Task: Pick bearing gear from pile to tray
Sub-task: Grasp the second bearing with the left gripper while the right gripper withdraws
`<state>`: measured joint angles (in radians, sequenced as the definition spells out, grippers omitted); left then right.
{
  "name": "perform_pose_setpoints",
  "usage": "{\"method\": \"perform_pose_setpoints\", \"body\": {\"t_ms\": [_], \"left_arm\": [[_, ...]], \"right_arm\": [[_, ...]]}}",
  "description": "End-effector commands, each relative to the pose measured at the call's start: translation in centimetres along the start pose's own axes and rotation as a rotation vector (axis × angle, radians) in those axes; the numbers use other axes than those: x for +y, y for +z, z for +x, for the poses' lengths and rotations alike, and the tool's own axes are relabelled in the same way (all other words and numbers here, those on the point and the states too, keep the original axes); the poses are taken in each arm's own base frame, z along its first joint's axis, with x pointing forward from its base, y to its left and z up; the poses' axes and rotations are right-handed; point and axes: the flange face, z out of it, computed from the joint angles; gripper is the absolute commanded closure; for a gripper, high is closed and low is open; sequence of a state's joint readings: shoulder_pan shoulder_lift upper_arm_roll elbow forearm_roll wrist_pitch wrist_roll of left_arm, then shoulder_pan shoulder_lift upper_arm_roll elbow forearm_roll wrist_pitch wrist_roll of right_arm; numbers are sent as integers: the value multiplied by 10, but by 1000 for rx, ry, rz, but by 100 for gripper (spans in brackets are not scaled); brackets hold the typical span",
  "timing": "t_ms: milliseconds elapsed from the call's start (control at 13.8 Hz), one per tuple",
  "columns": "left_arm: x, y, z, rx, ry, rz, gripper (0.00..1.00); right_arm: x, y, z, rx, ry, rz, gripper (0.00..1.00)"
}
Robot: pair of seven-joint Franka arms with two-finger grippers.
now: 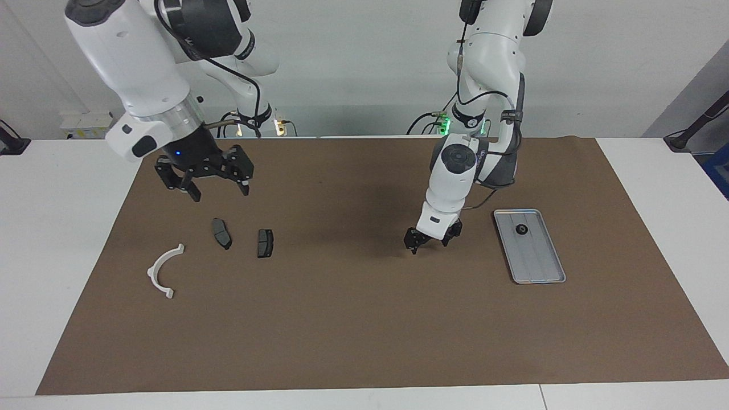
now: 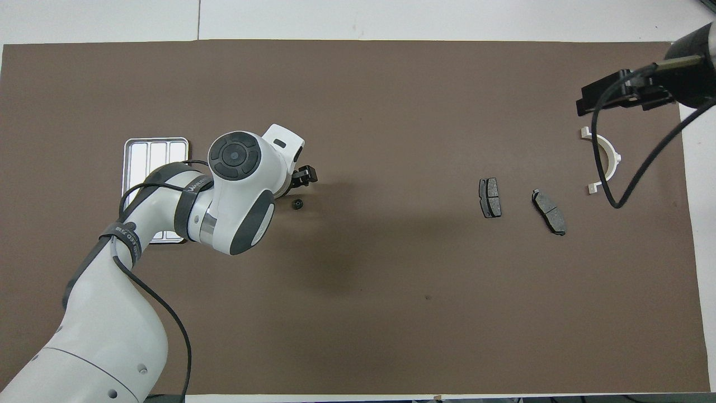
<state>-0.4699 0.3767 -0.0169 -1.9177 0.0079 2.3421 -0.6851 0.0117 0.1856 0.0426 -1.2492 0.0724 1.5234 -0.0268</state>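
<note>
Noted tray (image 1: 537,270) flat on mat (image 1: 364,319) toward the left arm's end of the table. Found one gear (image 1: 521,229) in tray, at the end nearer to the robots. Found second gear (image 2: 297,204) on mat beside tray, well apart from both brake pads (image 1: 221,233) (image 1: 265,243). Logged pads side by side toward the right arm's end. Placed arc (image 1: 164,270) farther from the robots than the pads, closest to that end. Recorded left gripper (image 1: 433,239) over mat just beside second gear, right gripper (image 1: 216,188) high over mat.
</note>
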Motion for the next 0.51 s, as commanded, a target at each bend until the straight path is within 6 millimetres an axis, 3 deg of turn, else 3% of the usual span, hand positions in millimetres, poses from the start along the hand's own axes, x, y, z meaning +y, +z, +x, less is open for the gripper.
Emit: {"method": "perform_pose_setpoints", "body": {"t_ms": [0,145,218,436], "left_arm": [[5,-1,-19,11,-31,6,6],[11,0,-29,6,-37,9,12],[12,1,-31,5,-35,10,25],[11,1,-31,1,-35,14,27]], "right_arm": [[28,-2,-42,-20,-21,-6,0],[37,-5,-59,-27,1,-11,0],[38,-6,-63,-31,4,-13,0],[51,-6,-70,-46,20,-59,0]]}}
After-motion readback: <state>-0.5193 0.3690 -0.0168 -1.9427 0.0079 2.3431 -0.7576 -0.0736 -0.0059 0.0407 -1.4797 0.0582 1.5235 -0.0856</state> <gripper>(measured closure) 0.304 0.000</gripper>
